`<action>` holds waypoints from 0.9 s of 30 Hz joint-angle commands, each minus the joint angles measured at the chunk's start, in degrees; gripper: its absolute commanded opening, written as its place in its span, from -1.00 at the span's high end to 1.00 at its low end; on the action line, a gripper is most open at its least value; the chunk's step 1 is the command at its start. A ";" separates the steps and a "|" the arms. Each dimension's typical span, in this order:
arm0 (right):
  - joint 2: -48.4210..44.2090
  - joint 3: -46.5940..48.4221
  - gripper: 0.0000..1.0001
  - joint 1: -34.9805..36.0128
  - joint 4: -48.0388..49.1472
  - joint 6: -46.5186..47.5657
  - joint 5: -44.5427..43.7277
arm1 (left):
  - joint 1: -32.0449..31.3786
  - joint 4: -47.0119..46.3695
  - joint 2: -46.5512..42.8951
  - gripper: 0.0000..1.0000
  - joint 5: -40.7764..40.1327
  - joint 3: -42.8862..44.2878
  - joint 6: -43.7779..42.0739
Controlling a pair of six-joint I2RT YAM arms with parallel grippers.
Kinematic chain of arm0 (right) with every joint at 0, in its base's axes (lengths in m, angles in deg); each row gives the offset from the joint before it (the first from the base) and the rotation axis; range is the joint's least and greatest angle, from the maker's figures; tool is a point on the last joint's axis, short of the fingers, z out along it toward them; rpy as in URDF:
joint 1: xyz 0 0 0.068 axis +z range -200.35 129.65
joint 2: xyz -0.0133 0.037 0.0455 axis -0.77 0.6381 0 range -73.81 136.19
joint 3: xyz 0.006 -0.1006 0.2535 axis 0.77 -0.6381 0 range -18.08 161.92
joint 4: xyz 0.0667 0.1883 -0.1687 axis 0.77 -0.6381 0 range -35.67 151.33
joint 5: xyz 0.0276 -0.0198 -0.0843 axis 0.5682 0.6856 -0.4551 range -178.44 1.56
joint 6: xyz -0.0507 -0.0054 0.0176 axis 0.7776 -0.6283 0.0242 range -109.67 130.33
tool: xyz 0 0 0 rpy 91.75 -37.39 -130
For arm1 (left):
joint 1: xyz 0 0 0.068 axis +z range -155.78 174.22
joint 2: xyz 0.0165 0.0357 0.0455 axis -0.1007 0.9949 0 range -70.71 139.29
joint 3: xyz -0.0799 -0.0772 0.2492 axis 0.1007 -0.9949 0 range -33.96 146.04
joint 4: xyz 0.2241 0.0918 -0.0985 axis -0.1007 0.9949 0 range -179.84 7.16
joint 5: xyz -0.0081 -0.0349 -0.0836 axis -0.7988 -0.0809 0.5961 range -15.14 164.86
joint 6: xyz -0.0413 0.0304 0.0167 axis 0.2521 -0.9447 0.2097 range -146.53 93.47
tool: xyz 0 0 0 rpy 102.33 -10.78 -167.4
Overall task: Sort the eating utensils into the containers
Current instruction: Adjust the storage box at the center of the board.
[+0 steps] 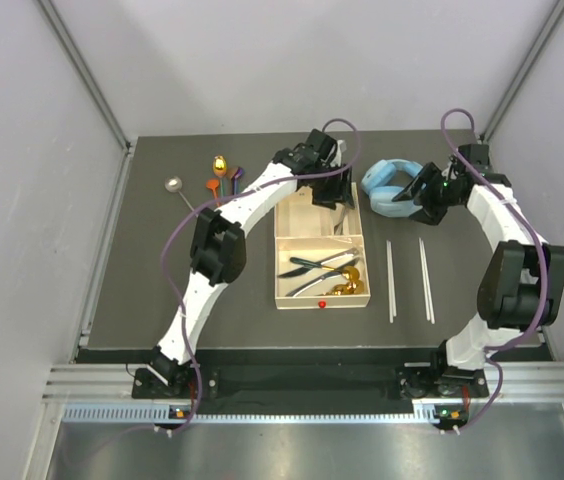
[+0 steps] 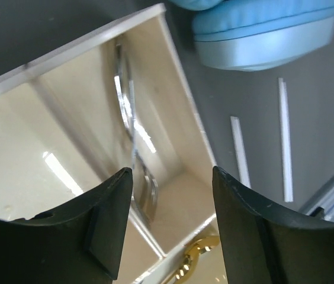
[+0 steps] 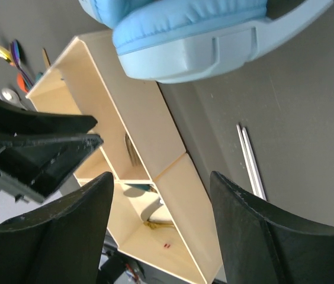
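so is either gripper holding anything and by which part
Nothing is held: the left gripper stands open over the tray, the right gripper open by the headphones.

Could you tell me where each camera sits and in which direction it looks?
Top: above and behind the robot, looking down on the table; the left arm and right arm show whole.
Left wrist: over the tray's far end, looking down into it; the open left hand frames the bottom.
Right wrist: beside the headphones, looking past them at the tray; the open right hand shows.
Both wrist views share tray, headphones and chopsticks.
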 commanded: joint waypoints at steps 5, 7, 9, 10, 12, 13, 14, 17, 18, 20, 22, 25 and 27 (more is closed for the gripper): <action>-3.86 0.20 -0.33 -0.39 1.23 1.93 1.12 | 0.39 3.81 2.72 -0.22 -8.28 1.29 0.43; -3.86 0.21 -0.33 -0.48 1.05 2.10 1.12 | 0.39 3.63 3.52 -0.20 -7.75 1.39 0.60; -4.04 0.38 -0.33 -0.57 1.05 2.19 0.86 | 0.39 3.81 3.78 -0.19 -8.53 1.39 0.86; -4.04 0.21 -0.33 -0.65 1.05 2.19 0.77 | 0.39 4.07 3.79 -0.19 -9.32 1.39 0.95; -4.13 0.03 -0.33 -0.83 1.31 2.10 0.68 | 0.39 4.33 3.96 -0.19 -11.08 1.91 0.95; -4.13 -0.23 -0.33 -0.92 1.84 1.93 0.85 | 0.39 4.77 4.40 -0.18 -11.52 2.26 1.04; -4.30 -0.67 -0.33 -0.92 2.36 1.67 0.94 | 0.30 4.95 4.57 -0.18 -12.74 2.79 1.04; -4.39 -1.55 -0.33 -0.92 3.42 0.96 1.65 | -0.13 6.43 5.28 -0.17 -14.77 3.23 0.95; -4.65 -1.90 -0.33 -1.01 3.60 0.79 2.08 | -0.31 6.88 5.45 -0.16 -16.43 3.23 1.04; -5.09 -2.86 -0.33 -1.09 4.39 0.61 2.35 | -0.58 8.45 5.81 -0.15 -18.72 3.32 1.22; -6.06 -3.74 -0.33 -1.18 5.09 0.43 2.53 | -0.84 9.51 5.81 -0.15 -23.29 3.76 0.96; -7.29 -5.76 -0.34 -1.27 5.70 0.43 2.96 | -1.28 11.01 5.89 -0.14 -29.17 4.90 0.08; -7.90 -7.17 -0.33 -1.44 5.79 0.52 3.40 | -1.45 11.80 6.51 -0.15 -32.08 6.13 -0.36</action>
